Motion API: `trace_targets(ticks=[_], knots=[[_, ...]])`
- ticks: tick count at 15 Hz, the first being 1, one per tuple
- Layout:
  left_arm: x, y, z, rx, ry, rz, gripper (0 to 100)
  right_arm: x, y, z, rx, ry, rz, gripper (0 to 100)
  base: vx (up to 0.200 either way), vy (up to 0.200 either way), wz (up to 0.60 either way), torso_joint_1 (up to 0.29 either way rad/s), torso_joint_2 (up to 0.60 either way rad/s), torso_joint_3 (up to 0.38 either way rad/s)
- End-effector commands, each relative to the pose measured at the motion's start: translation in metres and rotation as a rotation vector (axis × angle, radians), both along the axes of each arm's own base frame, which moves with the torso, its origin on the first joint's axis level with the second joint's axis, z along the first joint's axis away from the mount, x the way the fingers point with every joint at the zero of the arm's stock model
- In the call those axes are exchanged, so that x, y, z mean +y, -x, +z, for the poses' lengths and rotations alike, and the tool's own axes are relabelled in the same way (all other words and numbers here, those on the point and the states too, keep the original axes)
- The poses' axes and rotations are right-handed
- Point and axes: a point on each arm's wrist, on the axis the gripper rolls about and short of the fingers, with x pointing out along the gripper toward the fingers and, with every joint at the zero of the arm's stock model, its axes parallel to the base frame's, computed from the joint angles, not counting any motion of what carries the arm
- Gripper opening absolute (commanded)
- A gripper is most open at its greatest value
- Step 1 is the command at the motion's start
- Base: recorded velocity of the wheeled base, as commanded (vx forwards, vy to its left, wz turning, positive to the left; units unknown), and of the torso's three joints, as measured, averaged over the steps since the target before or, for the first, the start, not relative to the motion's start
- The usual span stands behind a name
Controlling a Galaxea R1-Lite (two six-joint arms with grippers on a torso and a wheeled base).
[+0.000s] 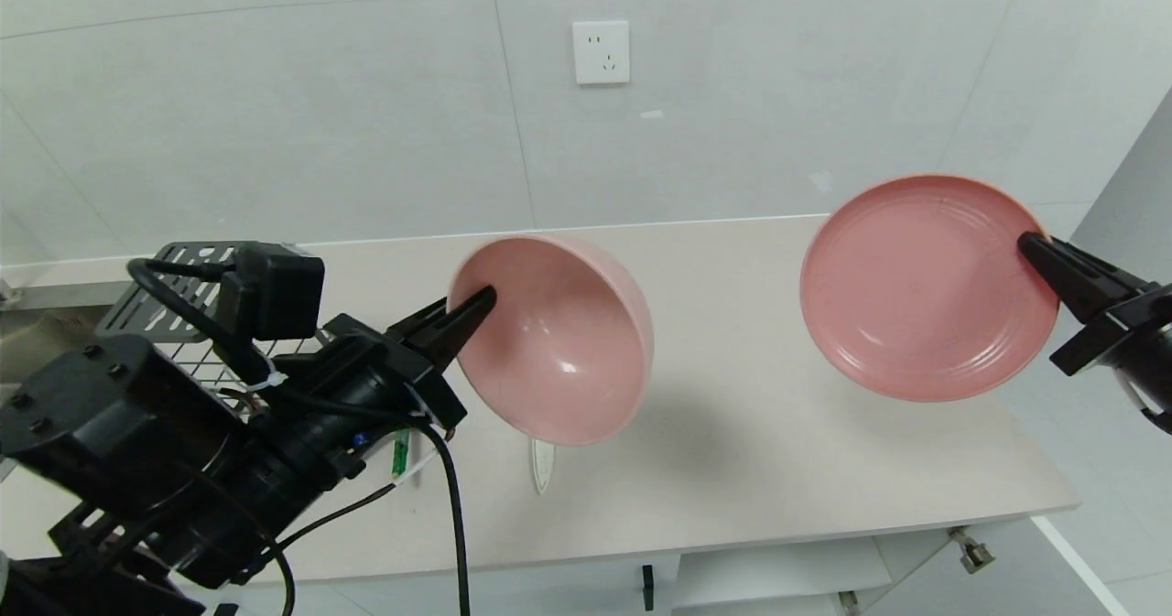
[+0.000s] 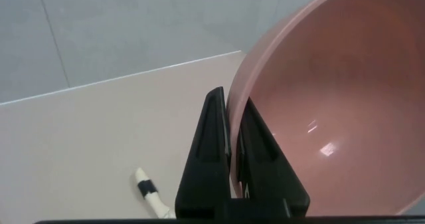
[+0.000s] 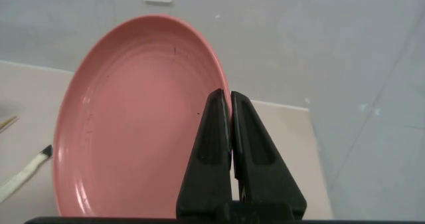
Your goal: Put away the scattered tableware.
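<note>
My left gripper [image 1: 476, 303] is shut on the rim of a pink bowl [image 1: 558, 341], held tilted above the middle of the beige counter [image 1: 751, 433]. In the left wrist view its fingers [image 2: 214, 124] pinch the bowl [image 2: 332, 98] at its edge. On the right, my right gripper [image 1: 1030, 245] is shut on the rim of a pink plate [image 1: 925, 286], held on edge in the air over the counter's right end. The plate [image 3: 133, 117] has ridged rings, and the right gripper [image 3: 230, 101] grips its rim. A white-handled utensil [image 1: 542, 466] lies on the counter under the bowl.
A metal dish rack [image 1: 183, 314] stands at the counter's left, behind my left arm. A tiled wall with a socket [image 1: 601, 51] backs the counter. The counter ends at the right, with floor beyond. The white-handled utensil [image 2: 149, 192] lies on the counter.
</note>
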Motion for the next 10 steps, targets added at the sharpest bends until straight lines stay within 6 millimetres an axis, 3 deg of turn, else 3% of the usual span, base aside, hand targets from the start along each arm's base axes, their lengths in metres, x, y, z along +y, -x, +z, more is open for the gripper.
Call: trace_targets(ticks=[1, 3, 6, 10], knots=[[0.01, 0.013, 0.007, -0.02, 0.02, 0.041, 0, 0.009, -0.003, -0.015, 0.066, 0.01, 0.042, 0, 0.0, 0.0, 0.0, 0.0, 0.0, 0.0], [0.023, 0.007, 0.004, -0.009, 0.011, 0.137, 0, 0.01, -0.002, -0.02, 0.088, 0.023, 0.047, 0, 0.0, 0.0, 0.0, 0.0, 0.0, 0.0], [0.026, -0.001, -0.005, -0.008, -0.077, 0.328, 0, 0.022, 0.001, -0.015, 0.062, 0.026, 0.107, 0, 0.0, 0.0, 0.0, 0.0, 0.0, 0.0], [0.02, 0.017, -0.002, -0.048, -0.118, 0.281, 0, 0.022, 0.003, -0.01, 0.03, 0.04, 0.101, 0, 0.0, 0.0, 0.0, 0.0, 0.0, 0.0]])
